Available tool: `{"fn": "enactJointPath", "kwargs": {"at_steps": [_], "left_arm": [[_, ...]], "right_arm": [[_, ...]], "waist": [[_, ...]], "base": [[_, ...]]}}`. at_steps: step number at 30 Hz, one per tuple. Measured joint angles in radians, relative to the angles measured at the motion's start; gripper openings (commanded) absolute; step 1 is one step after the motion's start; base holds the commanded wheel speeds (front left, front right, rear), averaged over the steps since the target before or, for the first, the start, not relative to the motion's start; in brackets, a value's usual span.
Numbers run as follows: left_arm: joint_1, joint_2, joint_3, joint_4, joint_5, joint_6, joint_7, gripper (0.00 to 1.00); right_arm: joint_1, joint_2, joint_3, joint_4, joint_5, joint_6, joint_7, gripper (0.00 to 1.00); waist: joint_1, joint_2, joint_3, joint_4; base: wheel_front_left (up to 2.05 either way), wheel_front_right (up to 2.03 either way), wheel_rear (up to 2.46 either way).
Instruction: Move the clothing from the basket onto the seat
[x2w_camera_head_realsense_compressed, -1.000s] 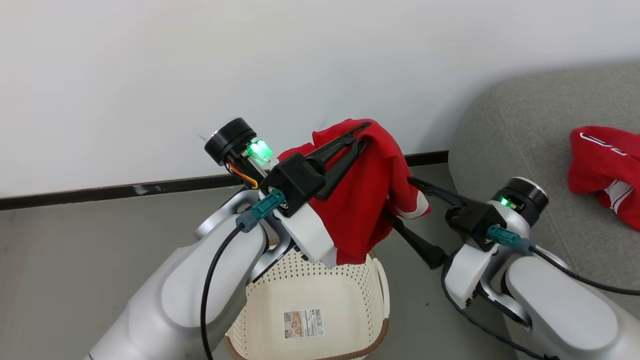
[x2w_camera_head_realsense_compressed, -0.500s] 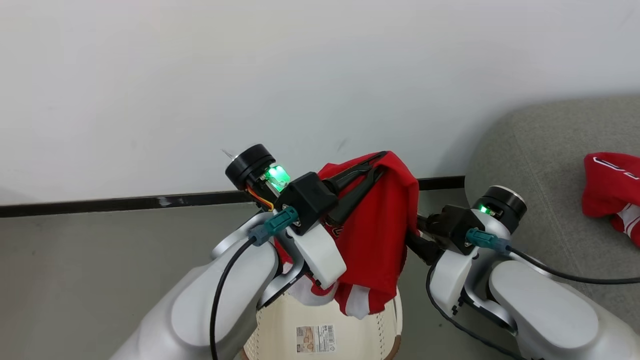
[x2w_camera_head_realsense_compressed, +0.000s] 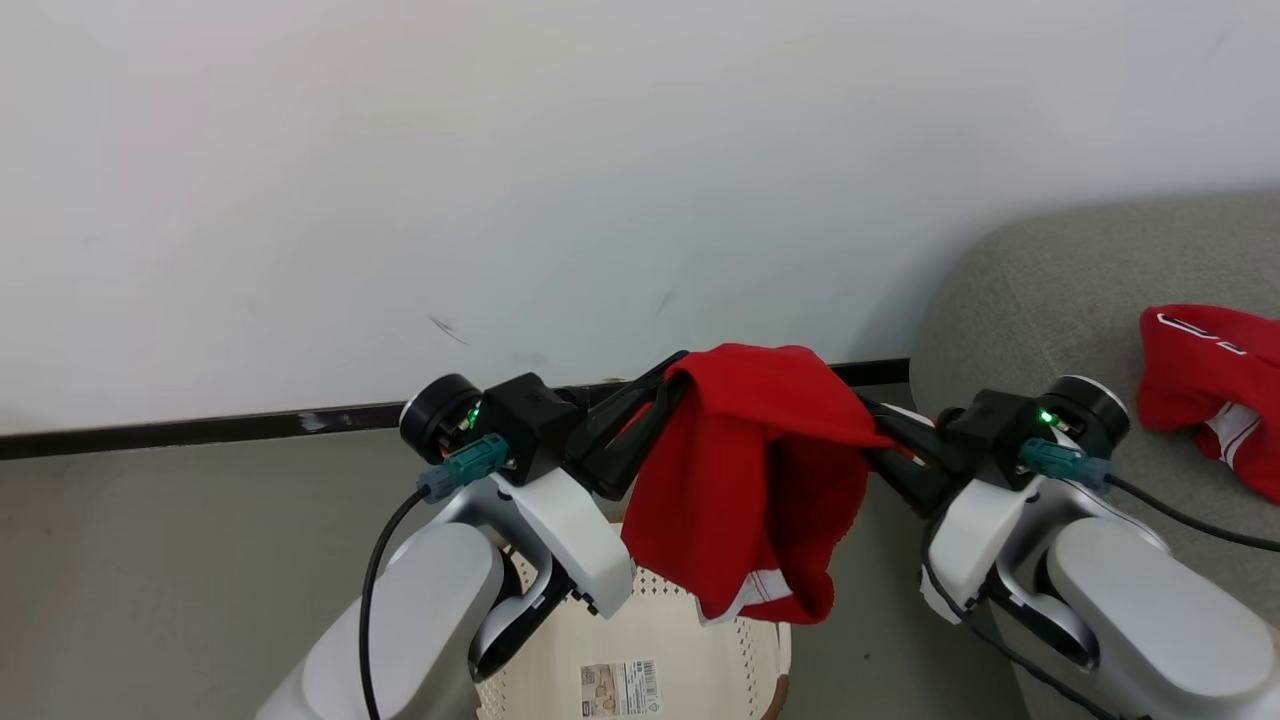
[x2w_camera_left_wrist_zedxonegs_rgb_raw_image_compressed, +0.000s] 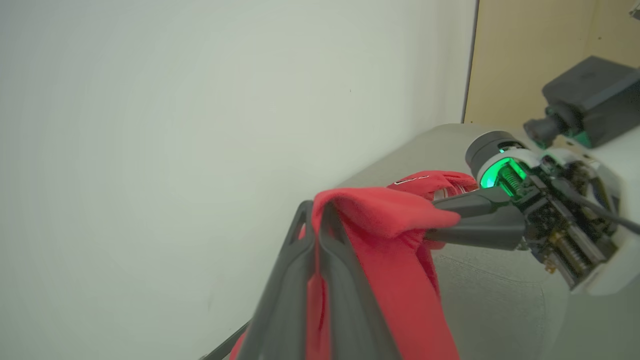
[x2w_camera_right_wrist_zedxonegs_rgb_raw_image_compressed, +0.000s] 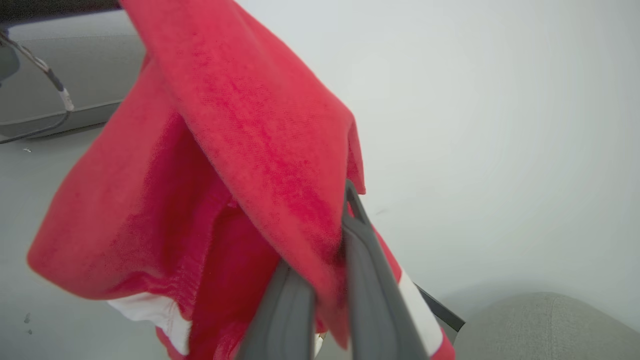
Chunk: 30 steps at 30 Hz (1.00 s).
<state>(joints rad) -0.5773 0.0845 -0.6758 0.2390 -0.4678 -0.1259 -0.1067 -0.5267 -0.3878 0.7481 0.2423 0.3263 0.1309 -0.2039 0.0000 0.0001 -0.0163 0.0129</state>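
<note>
No word or number can be read. A paper label (x2w_camera_head_realsense_compressed: 620, 688) with a barcode and small print lies on the inner bottom of the basket (x2w_camera_head_realsense_compressed: 745, 650), below the left gripper (x2w_camera_head_realsense_compressed: 668, 385); its print is too small to make out. White line marks stand on a red garment (x2w_camera_head_realsense_compressed: 1200, 370) on the seat (x2w_camera_head_realsense_compressed: 1040, 300), right of the right gripper (x2w_camera_head_realsense_compressed: 885, 440); they form no legible letters.

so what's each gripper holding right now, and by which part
Both are shut on one red garment: the left gripper pinches its upper fold at one end, the right gripper the other end.
</note>
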Motion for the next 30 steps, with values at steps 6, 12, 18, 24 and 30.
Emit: {"fn": "enactJointPath", "kwargs": {"at_steps": [6, 12, 18, 24, 30], "left_arm": [[0.036, -0.014, 0.012, 0.005, -0.091, 0.000, -0.009, 1.00], [0.037, -0.019, -0.034, -0.011, -0.122, 0.000, -0.028, 1.00], [0.037, -0.021, -0.101, -0.029, -0.125, 0.000, -0.056, 1.00], [0.037, -0.021, -0.145, -0.035, -0.159, 0.000, -0.072, 1.00], [0.037, -0.022, -0.182, -0.038, -0.166, 0.000, -0.089, 1.00]], "right_arm": [[0.043, -0.044, -0.091, -0.007, 0.007, 0.000, 0.000, 0.00], [0.095, -0.070, -0.214, -0.018, 0.017, 0.000, 0.000, 0.00], [0.159, -0.097, -0.336, -0.038, 0.017, 0.000, 0.000, 0.00], [0.219, -0.106, -0.424, -0.071, 0.006, 0.000, 0.000, 0.00], [0.281, -0.094, -0.470, -0.109, 0.001, 0.000, 0.002, 0.00]], "waist": [[0.0000, 0.0000, -0.001, -0.030], [0.0000, 0.0000, 0.000, -0.069], [0.0000, 0.0000, 0.001, -0.115], [0.0000, 0.0000, 0.003, -0.167], [0.0000, 0.0000, 0.005, -0.221]], "base": [[0.00, 0.00, 0.00], [0.00, 0.00, 0.00], [0.00, 0.00, 0.00], [0.00, 0.00, 0.00], [0.00, 0.00, 0.00]]}}
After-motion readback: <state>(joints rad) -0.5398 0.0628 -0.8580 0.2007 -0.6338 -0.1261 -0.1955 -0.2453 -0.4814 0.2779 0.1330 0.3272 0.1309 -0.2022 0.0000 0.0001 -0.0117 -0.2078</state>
